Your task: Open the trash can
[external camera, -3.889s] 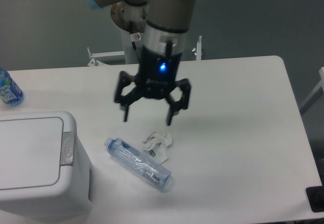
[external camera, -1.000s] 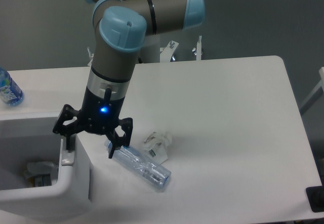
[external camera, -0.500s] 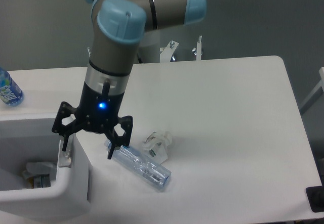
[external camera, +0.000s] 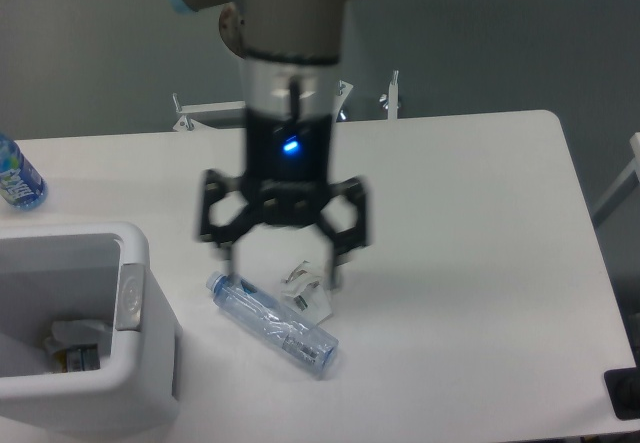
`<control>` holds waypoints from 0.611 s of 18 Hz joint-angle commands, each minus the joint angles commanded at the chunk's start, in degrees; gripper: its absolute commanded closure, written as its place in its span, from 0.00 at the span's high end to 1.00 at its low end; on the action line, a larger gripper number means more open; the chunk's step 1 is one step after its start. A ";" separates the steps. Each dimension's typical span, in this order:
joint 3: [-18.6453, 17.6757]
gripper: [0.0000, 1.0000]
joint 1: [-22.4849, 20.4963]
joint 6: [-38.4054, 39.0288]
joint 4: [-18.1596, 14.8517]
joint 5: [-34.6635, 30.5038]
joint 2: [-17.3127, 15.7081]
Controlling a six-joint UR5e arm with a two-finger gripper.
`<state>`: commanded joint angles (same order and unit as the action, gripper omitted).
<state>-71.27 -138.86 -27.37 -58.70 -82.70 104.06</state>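
the hand (external camera: 283, 255) hangs over the bench (external camera: 460, 263), fingers spread wide and holding nothing, blurred, above a bottle (external camera: 272, 324) and a crumpled wrapper (external camera: 308, 285). the bin (external camera: 100, 363) sits at the bench's front left corner with its top open, so rubbish shows inside; the task looks done. its grey button strip (external camera: 129, 297) lies on the right rim, and its long axis seems to run left to right.
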 joint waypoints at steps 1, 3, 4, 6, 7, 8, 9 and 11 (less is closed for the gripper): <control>-0.53 1.00 -1.14 -4.66 -1.93 -0.79 -0.35; -1.85 1.00 -3.25 -12.76 -6.14 -1.85 -1.75; -2.29 1.00 -4.31 -16.71 -7.38 -2.37 -2.02; -3.25 1.00 -5.81 -24.27 -9.32 -5.00 -2.11; -3.87 1.00 -6.33 -27.70 -10.02 -7.11 -2.20; -4.48 1.00 -6.95 -31.04 -10.73 -9.13 -2.46; -5.18 1.00 -7.30 -34.21 -11.17 -10.71 -2.46; -6.50 1.00 -7.74 -39.05 -11.44 -12.31 -2.55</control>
<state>-77.78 -146.60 -66.42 -70.14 -95.00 101.51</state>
